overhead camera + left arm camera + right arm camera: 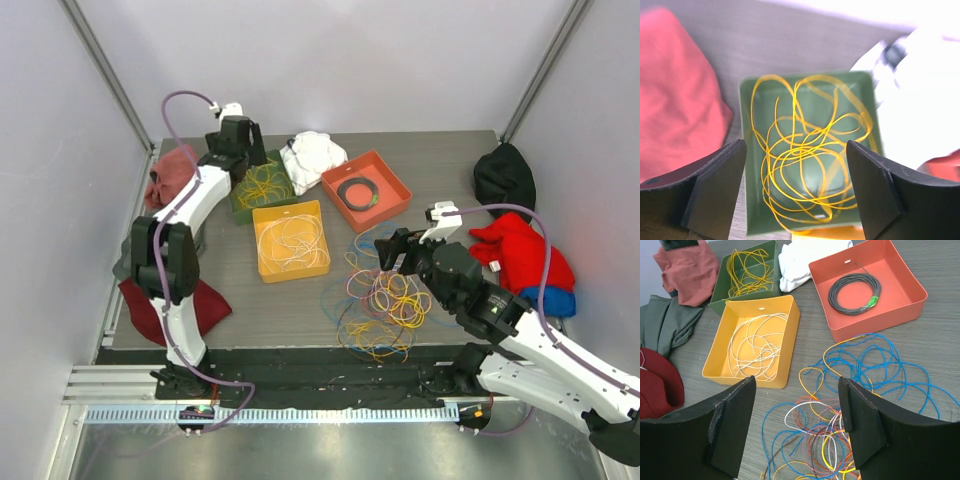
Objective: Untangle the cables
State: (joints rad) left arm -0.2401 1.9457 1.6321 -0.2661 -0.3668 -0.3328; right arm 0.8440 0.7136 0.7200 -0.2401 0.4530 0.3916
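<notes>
A tangle of thin cables (385, 300), blue, yellow, white, pink and orange, lies on the table at the front right; the right wrist view shows the same tangle (840, 430). My right gripper (388, 252) hovers well above its far edge, open (796, 382), nothing between the fingers. Yellow cables (805, 150) lie looped in a green tray (245, 200). My left gripper (243, 150) hangs over that tray, open (795, 150) and empty. White cables (757, 345) fill a yellow tray (262, 262). A black coil (855, 290) rests in an orange-red tray (395, 190).
A white cloth (312, 155) lies behind the trays. A red cloth (172, 175) and a dark red one (160, 310) sit on the left. On the right are a black cloth (503, 175) and a red cloth (520, 250).
</notes>
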